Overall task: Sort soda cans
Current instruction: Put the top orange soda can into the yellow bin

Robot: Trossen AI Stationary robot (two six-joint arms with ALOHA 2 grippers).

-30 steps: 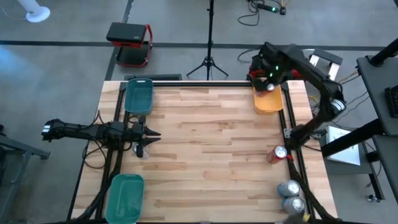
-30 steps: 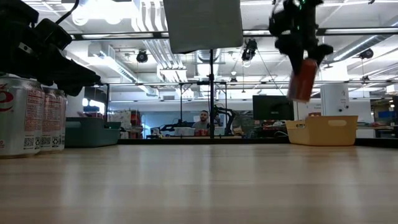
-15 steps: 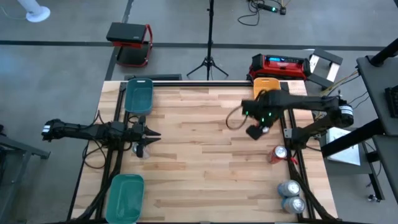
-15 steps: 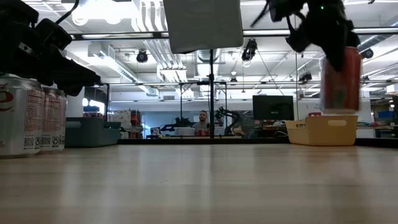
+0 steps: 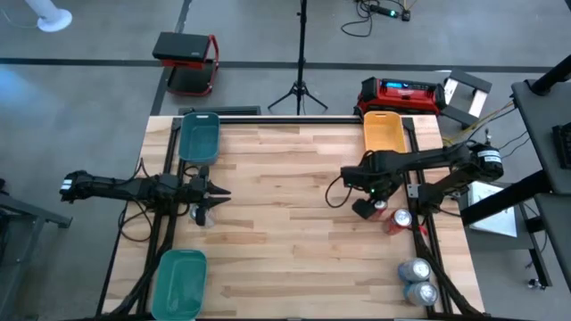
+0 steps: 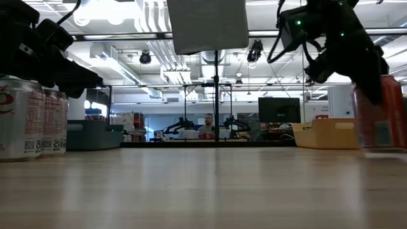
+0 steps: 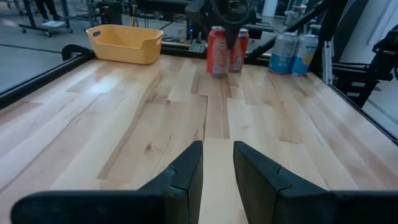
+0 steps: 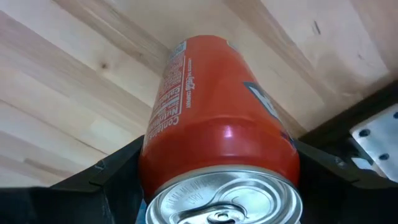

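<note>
high view | right pincer (image 5: 368, 208) grasping red can (image 8: 217, 143) beside second red can (image 5: 398, 220) | left pincer (image 7: 216, 163) released

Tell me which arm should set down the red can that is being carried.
The right. Its gripper is already shut on the red can, low over the table beside the other red can. The left gripper waits open at the left edge by a silver can.
</note>
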